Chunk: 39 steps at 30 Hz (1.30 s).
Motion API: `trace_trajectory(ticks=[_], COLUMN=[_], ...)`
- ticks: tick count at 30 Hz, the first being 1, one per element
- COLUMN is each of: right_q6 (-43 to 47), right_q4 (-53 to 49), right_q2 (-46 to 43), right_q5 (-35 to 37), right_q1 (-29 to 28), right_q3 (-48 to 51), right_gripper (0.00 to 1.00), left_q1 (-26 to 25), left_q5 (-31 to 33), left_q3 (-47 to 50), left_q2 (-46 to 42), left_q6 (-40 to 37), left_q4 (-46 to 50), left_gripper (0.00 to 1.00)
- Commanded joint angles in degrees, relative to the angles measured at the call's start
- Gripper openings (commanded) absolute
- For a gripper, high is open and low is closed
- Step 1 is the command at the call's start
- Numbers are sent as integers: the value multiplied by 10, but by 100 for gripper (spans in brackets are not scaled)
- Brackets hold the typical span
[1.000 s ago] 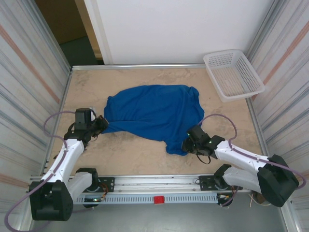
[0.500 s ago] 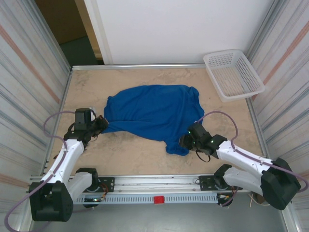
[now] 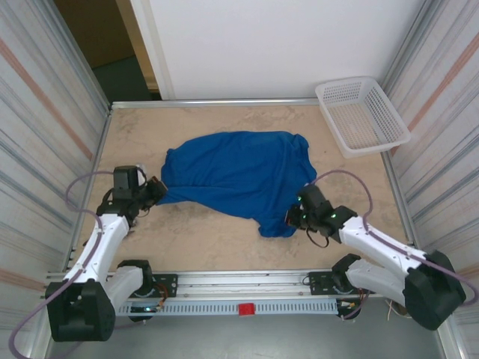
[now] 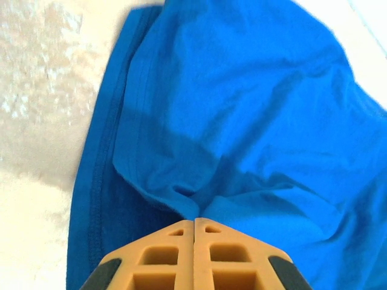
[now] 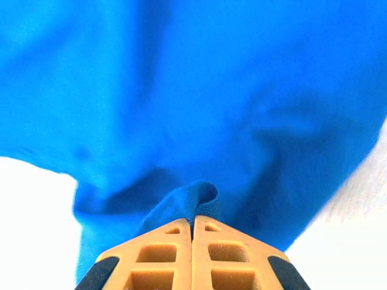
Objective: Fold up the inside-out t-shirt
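Top external: royal-blue t-shirt [image 3: 239, 176] crumpled on the table [image 3: 194, 241]; left gripper [image 3: 155, 191] clamped on its left edge; right gripper [image 3: 291, 219] pinching its near-right corner. Risk: the thin pinch may slip under pull, bunching the layers.

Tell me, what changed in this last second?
The right hand, open a moment ago at the near right corner of the t-shirt, has closed on a fold of cloth there. The left hand stays clamped on the left edge. The t-shirt's spread and the white basket are unchanged.
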State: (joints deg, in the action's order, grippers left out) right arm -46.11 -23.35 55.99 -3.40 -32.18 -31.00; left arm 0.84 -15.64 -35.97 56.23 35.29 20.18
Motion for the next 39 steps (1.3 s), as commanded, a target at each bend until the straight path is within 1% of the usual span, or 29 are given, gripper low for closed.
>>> trace_trajectory(ticks=[1,4,6,8,11,15,18,20,22,25,29,34,37,39], right_q6=[84,135,150,153,137,106,91,88,89,90,77,50,36,31], right_q4=[-35,-66,-75,-81,-80,-73,-71,-69,-69,-70,-62,-38,-40,-63], right_q2=[-29,3,47,79,103,106,89,75,69,89,157,272,347,402], right_q5=[-51,-107,-135,-157,-184,-223,-239,-234,-220,-213,-237,-259,-266,-270], right_q1=[85,167,207,243,285,332,361,376,383,386,386,386,387,386], right_q3=[-144,-307,-411,-517,-617,-703,-755,-798,-832,-873,-877,-865,-908,-977], right_gripper=[0,0,0,0,0,0,0,0,0,0,0,0,0,0], left_q1=[37,45,44,45,45,47,49,49,49,49,49,50,50,50], left_q5=[-64,-94,-105,-98,-81,-67,-46,-26,-6,11,4,-23,-49,-59], left_q3=[-109,-232,-315,-382,-450,-494,-499,-494,-509,-554,-616,-685,-743,-798], left_q2=[43,107,138,156,160,132,81,39,18,29,109,273,371,422], left_q6=[-26,-45,-53,-56,-57,-46,-20,2,13,15,-4,-26,-11,7], left_q4=[-18,4,17,24,32,30,1,-39,-54,-42,5,44,41,46], left_gripper=[0,0,0,0,0,0,0,0,0,0,0,0,0,0])
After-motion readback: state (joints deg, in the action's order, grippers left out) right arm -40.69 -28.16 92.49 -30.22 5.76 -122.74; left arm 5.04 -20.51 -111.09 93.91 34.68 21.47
